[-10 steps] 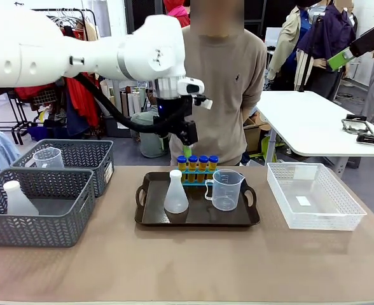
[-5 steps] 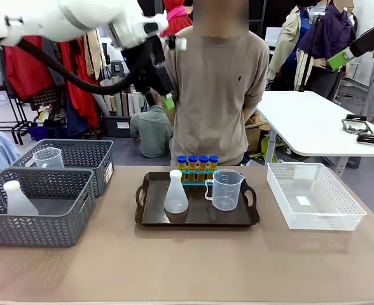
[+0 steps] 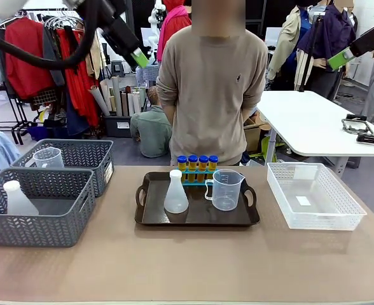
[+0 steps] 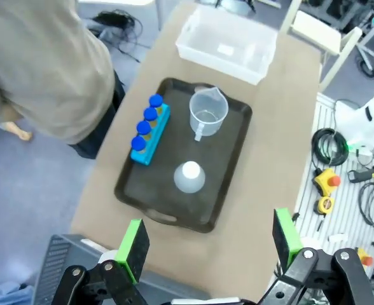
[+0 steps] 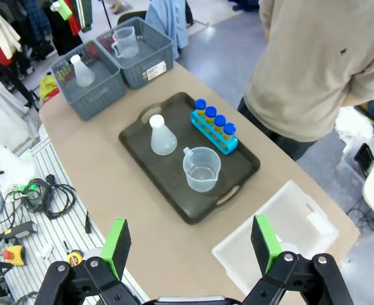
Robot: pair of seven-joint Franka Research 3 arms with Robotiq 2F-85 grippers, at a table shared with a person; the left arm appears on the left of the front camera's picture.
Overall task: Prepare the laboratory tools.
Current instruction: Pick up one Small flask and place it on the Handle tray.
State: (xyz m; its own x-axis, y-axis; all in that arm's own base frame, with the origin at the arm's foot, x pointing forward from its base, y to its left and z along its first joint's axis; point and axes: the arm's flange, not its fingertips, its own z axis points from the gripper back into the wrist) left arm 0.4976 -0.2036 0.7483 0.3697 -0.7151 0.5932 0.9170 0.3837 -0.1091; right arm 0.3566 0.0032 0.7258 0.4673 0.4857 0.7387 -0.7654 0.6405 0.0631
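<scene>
Nearest on the left, front grey mesh basket (image 3: 37, 210) holds a white conical flask (image 3: 16, 198). Second grey basket (image 3: 79, 159) just behind it holds a clear measuring cup (image 3: 47, 157). Mid-table: dark brown handled tray (image 3: 196, 219) carrying the task set. On the tray, translucent white conical flask (image 3: 175, 192) stands upright front-left, narrow neck, wide base. Clear plastic measuring beaker (image 3: 224, 189) is just right of it, handle toward the flask, printed scale faint, looks empty. Behind both, at the tray's far edge, small blue rack (image 3: 196, 176) holds four test tubes (image 3: 197, 166) in a row, blue caps, yellow-orange bodies, all upright. Right of the tray, apart from it, white mesh basket (image 3: 314, 196); contents unclear, only a pale patch on its floor. Person (image 3: 212, 82) in a beige top stands at the far edge right behind the tray.

Left gripper (image 4: 206, 244) is high above the table, fingers spread wide, nothing between the green pads; in the front view it is up at top left (image 3: 139, 58). Right gripper (image 5: 190, 244) likewise high up, fingers wide apart, holding nothing, a green pad visible at top right of the front view (image 3: 338, 59).
</scene>
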